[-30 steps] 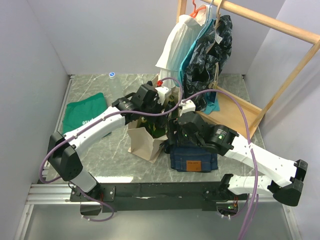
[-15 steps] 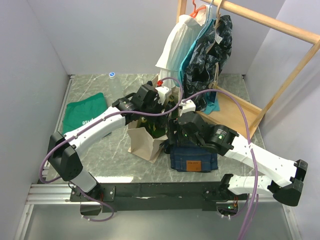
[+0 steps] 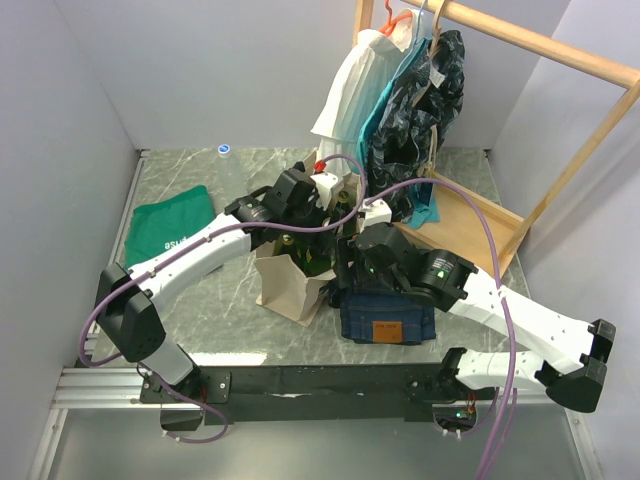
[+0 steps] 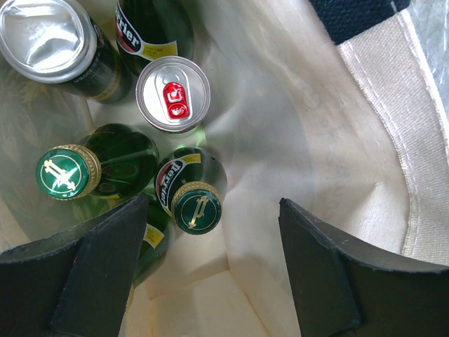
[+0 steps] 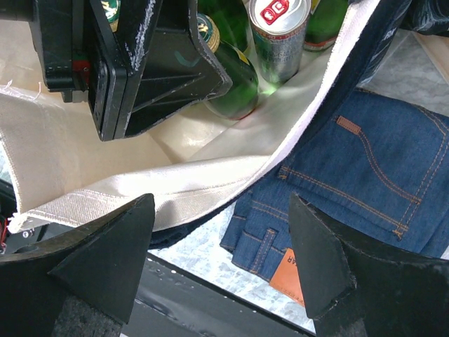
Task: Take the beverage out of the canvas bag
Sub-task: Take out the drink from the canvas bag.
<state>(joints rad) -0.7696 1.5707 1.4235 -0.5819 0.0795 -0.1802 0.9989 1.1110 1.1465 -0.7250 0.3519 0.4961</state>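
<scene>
The cream canvas bag stands open at mid-table, between the two arms. My left gripper hangs in its mouth, open, with nothing between the fingers. Just below it is a green bottle with a gold-rimmed cap, closer to the left finger. Beside it are a second green bottle, a can with a red tab and a dented can. My right gripper is open outside the bag, over the bag's near rim and the table.
Folded blue jeans lie against the bag's right side, under my right gripper. A green cloth lies at the left. A wooden rack with hanging clothes stands at the back right. A small capped bottle is at the back.
</scene>
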